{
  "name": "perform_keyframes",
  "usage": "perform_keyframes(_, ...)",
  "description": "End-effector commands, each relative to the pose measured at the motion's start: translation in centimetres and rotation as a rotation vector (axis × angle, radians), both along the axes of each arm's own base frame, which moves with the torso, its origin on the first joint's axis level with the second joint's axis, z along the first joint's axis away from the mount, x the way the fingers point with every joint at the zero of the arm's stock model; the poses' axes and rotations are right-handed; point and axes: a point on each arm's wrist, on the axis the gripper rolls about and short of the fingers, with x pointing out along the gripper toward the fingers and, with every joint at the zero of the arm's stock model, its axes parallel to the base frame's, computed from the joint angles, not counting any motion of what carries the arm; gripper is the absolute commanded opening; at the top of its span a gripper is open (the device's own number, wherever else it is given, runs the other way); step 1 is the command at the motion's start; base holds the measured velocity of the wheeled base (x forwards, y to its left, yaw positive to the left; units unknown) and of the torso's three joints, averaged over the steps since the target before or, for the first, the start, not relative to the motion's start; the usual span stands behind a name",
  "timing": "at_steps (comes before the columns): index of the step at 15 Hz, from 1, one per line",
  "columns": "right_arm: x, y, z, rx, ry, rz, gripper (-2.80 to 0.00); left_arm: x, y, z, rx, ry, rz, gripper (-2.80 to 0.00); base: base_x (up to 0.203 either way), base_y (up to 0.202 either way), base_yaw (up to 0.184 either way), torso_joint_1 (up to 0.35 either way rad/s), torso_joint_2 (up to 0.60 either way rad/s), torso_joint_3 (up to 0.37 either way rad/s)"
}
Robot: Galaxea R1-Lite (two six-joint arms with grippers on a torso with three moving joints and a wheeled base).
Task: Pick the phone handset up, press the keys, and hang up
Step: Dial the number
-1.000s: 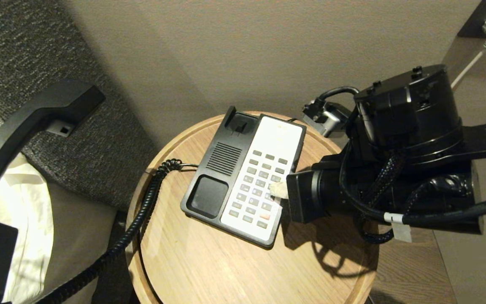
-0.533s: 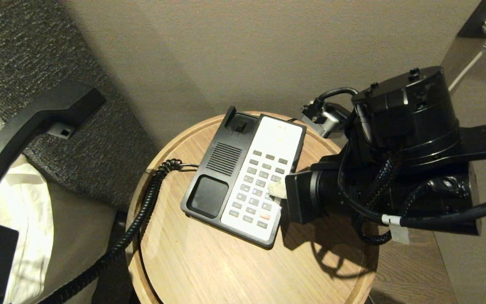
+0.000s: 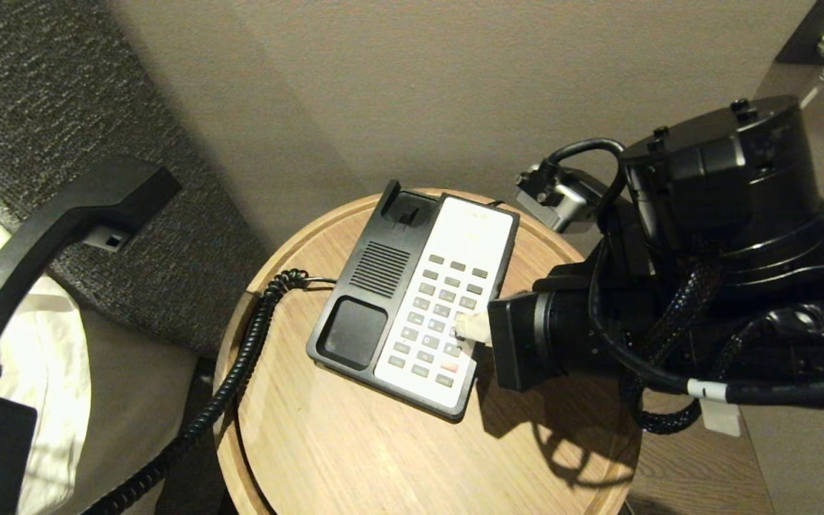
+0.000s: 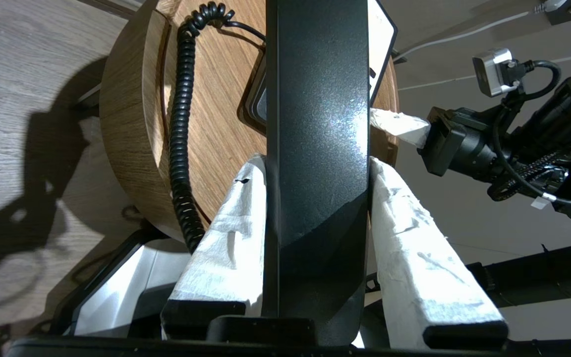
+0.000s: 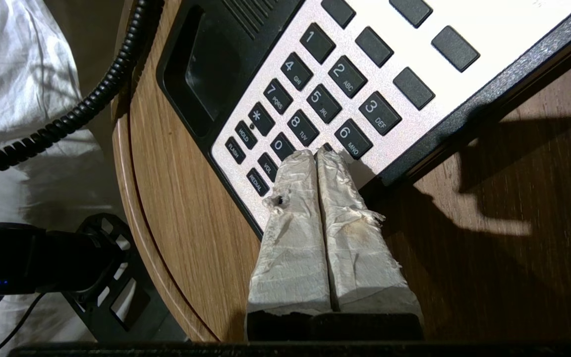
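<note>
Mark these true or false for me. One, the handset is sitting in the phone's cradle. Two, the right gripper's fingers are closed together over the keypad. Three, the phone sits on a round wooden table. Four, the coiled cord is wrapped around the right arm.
1. False. The left gripper holds the phone handset off to the left, away from the phone base.
2. True. The right gripper is shut, its tips at the keys, near the lower right of the number pad.
3. True. The base rests on the round wooden table.
4. False. The coiled cord trails off the table's left edge.
</note>
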Motion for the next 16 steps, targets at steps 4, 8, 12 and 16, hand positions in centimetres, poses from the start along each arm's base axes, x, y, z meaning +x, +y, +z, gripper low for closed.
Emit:
perform_keyframes(4,0.0,0.2,-0.4,-0.012,0.005,-0.002,-2.8,-0.1,0.1,0.1,-0.007,-0.002,0.002,-2.8,0.0,0.0,0.0,0.0,0.0,0.0)
perform_keyframes(8,0.1,0.3,-1.0,-0.029,0.015,-0.003,-2.8,-0.1,0.1,0.2,-0.008,-0.005,0.002,-2.8,0.0,0.0,0.0,0.0,0.0,0.0)
perform_keyframes(12,0.3,0.5,-1.3,-0.036,0.02,-0.007,-2.8,-0.1,0.1,0.2,-0.008,-0.007,0.001,-2.8,0.0,0.0,0.0,0.0,0.0,0.0)
perform_keyframes(16,0.5,0.7,-1.5,-0.043,0.021,-0.009,-2.8,-0.1,0.2,0.3,-0.009,-0.01,0.001,-2.8,0.0,0.0,0.0,0.0,0.0,0.0)
